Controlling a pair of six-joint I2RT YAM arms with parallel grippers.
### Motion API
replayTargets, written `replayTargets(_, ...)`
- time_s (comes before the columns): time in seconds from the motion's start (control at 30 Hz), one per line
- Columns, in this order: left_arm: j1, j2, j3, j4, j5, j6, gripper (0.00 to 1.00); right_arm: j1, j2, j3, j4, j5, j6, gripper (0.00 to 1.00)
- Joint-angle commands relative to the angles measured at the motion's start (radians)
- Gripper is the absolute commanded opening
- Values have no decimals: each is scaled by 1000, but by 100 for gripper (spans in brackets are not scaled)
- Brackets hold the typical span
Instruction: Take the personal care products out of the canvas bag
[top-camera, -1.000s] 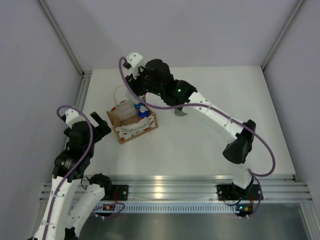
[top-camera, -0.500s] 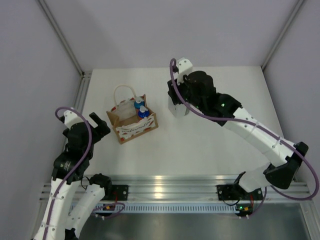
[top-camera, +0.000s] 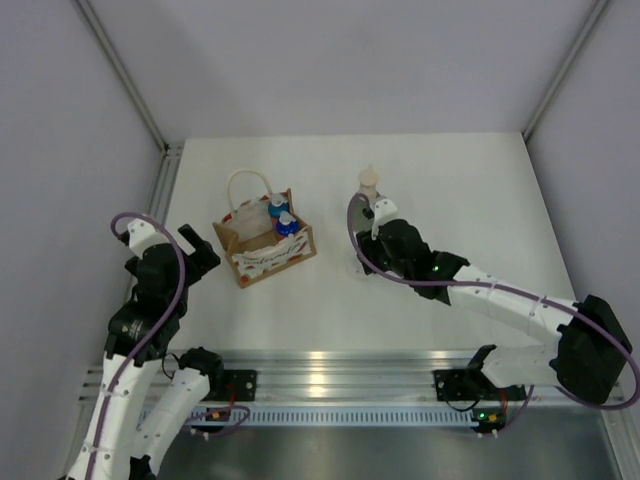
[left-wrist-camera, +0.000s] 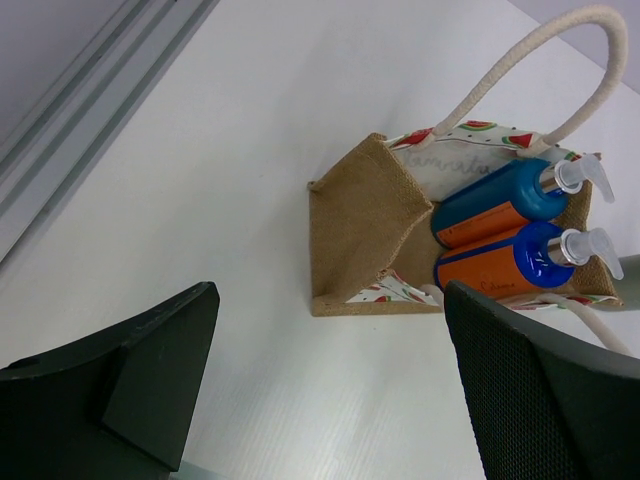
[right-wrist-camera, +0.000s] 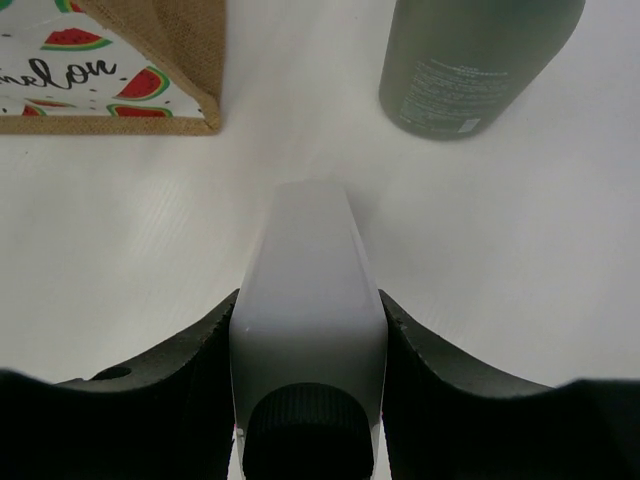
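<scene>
Clamping a white plastic bottle with a black cap (right-wrist-camera: 308, 265), the right gripper (right-wrist-camera: 308, 335) hangs near the worktop's middle, just beside a standing grey-green bottle (right-wrist-camera: 475, 60). Toward the left edge, a tan canvas bag with watermelon print (left-wrist-camera: 365, 225) holds 2 orange bottles with white pump tops (left-wrist-camera: 490, 215). The left gripper (left-wrist-camera: 330, 388) hovers nearby, fingers spread, grasping nothing.

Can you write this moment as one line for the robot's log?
right gripper shut on white bottle, outside canvas bag | left gripper open | grey-green bottle standing on table | two orange bottles in bag
</scene>
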Motion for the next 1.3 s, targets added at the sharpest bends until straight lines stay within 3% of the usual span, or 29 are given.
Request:
replayTargets(0.0,3,23,6,21,-2,17,98,-10,1,-26,183,13,29,0)
replayTargets(0.2,3,-8,2,21,-5,11,98,-48,79,50,157,0,2,0)
replayTargets(0.67,3,-29,2,21,-2,9,98,-63,268,462,-326,-61,-51,0)
replayTargets(1.03,3,-36,3,20,-3,14,98,-100,473,652,-481,-95,-114,0)
replayTargets(1.13,3,-37,3,20,-2,14,98,-109,504,690,-496,-104,-128,11)
replayTargets(1.17,3,-39,2,20,0,14,98,-111,510,699,-496,-105,-129,20)
replayTargets(1.23,3,-42,2,20,1,14,98,-114,518,719,-496,-109,-136,30)
replayTargets(1.27,3,-45,2,21,1,14,98,-114,518,724,-498,-110,-134,42)
